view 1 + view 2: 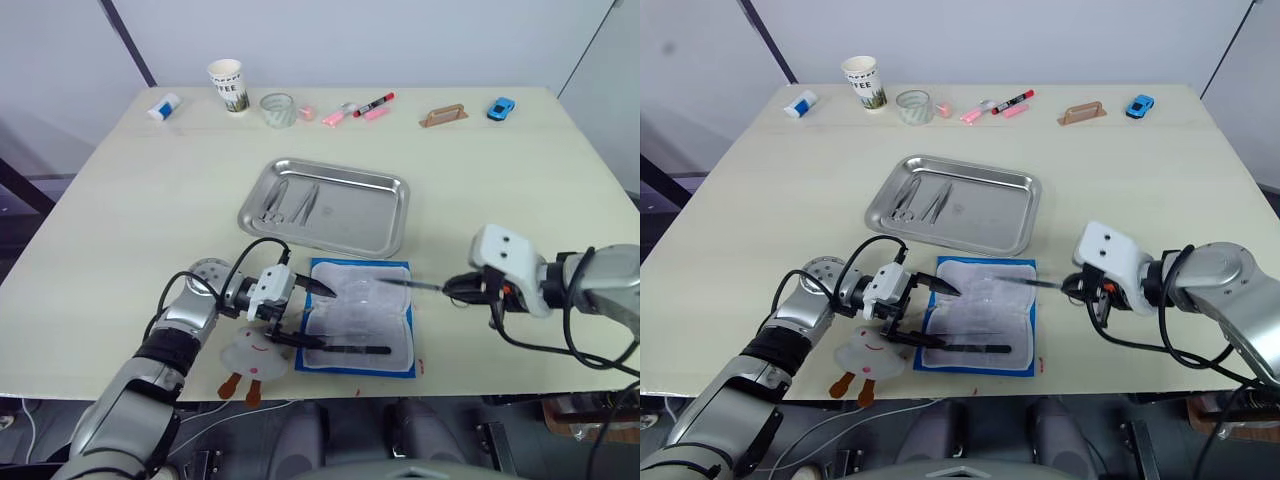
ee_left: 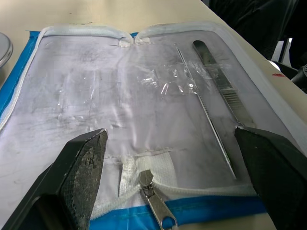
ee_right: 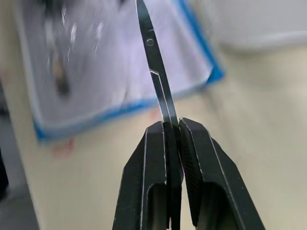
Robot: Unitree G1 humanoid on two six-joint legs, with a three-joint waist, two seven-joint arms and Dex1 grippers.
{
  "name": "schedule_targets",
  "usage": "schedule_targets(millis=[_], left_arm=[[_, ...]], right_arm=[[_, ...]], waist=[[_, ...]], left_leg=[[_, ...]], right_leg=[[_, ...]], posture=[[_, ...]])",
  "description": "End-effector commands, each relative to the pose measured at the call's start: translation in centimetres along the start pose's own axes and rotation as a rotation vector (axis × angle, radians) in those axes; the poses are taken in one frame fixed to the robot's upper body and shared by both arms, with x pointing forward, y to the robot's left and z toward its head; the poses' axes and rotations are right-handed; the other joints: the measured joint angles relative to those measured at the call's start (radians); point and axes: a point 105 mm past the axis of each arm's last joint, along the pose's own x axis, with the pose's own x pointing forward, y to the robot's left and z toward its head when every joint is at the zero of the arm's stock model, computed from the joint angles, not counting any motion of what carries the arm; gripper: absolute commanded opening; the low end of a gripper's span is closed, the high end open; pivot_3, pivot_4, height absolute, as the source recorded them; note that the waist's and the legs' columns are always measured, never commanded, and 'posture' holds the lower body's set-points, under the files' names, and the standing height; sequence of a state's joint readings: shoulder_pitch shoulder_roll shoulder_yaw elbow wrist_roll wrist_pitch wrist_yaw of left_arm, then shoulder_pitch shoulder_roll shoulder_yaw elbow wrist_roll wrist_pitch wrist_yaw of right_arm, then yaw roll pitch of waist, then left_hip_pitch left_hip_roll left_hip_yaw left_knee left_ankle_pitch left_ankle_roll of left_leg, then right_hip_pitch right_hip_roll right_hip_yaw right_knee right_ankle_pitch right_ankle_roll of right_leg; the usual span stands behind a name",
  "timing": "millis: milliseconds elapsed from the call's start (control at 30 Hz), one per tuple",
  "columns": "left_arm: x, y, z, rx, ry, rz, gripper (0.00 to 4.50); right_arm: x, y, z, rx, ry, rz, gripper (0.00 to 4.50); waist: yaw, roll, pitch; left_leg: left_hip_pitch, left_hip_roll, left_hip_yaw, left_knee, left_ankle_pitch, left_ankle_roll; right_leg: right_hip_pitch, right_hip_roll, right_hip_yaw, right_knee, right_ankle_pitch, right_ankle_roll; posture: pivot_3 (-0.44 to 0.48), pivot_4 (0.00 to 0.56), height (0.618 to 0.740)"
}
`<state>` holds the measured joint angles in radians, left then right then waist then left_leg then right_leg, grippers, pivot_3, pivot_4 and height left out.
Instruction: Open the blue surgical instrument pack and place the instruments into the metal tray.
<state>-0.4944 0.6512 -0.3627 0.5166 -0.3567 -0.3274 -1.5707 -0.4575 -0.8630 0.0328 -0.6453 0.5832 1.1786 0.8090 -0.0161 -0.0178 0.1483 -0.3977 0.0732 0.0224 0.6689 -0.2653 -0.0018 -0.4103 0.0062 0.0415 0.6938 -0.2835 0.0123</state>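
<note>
The blue surgical instrument pack lies unzipped and flat on the table, lining up, just in front of the metal tray. Slim instruments lie in the tray's left part. My left gripper is open at the pack's left edge, one finger on each side of the zipper pull. A thin probe and flat forceps rest on the lining, and a dark tool lies near the front edge. My right gripper is shut on a pair of scissors, held over the pack's right side.
Along the table's far edge stand a white tube, a paper cup, a glass, pink and red markers, a wooden block and a blue toy car. A white plush toy lies under my left wrist.
</note>
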Motion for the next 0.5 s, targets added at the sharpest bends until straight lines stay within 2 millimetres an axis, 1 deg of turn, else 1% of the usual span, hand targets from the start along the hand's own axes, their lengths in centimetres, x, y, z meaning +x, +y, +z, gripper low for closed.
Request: schedule_targets(millis=[33, 133, 233, 333, 500], left_arm=[[0.5, -1.5, -1.5, -0.069, 0.045, -0.083, 4.50], [0.6, -1.5, -1.5, -0.069, 0.043, -0.082, 4.50], [0.6, -1.5, -1.4, -0.069, 0.041, -0.081, 4.50], [0.6, -1.5, -1.4, -0.069, 0.035, -0.076, 4.50], [0.6, -1.5, -1.3, -0.074, 0.028, -0.066, 4.50]], right_arm=[[0.7, -1.0, 2.2, 0.082, -0.113, -0.057, 0.18], [2.4, -2.0, 3.8, 0.169, -0.192, -0.116, 0.18], [3.6, -2.9, 4.5, 0.210, -0.212, -0.174, 0.18], [5.9, -4.4, 5.2, 0.232, -0.236, -0.281, 0.18], [9.0, -5.1, 6.5, 0.259, -0.246, -0.343, 0.18]], waist=[[0.001, 0.001, 0.000], [0.002, 0.001, 0.000], [0.005, 0.001, 0.000], [0.001, 0.001, 0.000], [0.001, 0.002, 0.000]], left_leg=[[0.000, 0.000, 0.000, 0.000, 0.000, 0.000], [-0.001, 0.000, 0.000, 0.000, 0.000, 0.000], [-0.001, -0.001, 0.000, 0.000, 0.000, 0.000], [-0.001, -0.001, 0.000, 0.000, 0.000, 0.000], [-0.001, 0.000, 0.000, 0.000, 0.000, 0.000]], right_leg=[[0.000, 0.000, 0.000, 0.000, 0.000, 0.000], [0.000, 0.000, 0.000, 0.000, 0.000, 0.000], [-0.001, -0.001, 0.000, 0.000, 0.000, 0.000], [-0.001, -0.001, 0.000, 0.000, 0.000, 0.000], [-0.001, 0.000, 0.000, 0.001, 0.000, 0.000]], posture=[[0.000, 0.150, 0.728], [0.000, 0.150, 0.728], [0.000, 0.150, 0.728], [0.000, 0.150, 0.728], [0.000, 0.150, 0.728]])
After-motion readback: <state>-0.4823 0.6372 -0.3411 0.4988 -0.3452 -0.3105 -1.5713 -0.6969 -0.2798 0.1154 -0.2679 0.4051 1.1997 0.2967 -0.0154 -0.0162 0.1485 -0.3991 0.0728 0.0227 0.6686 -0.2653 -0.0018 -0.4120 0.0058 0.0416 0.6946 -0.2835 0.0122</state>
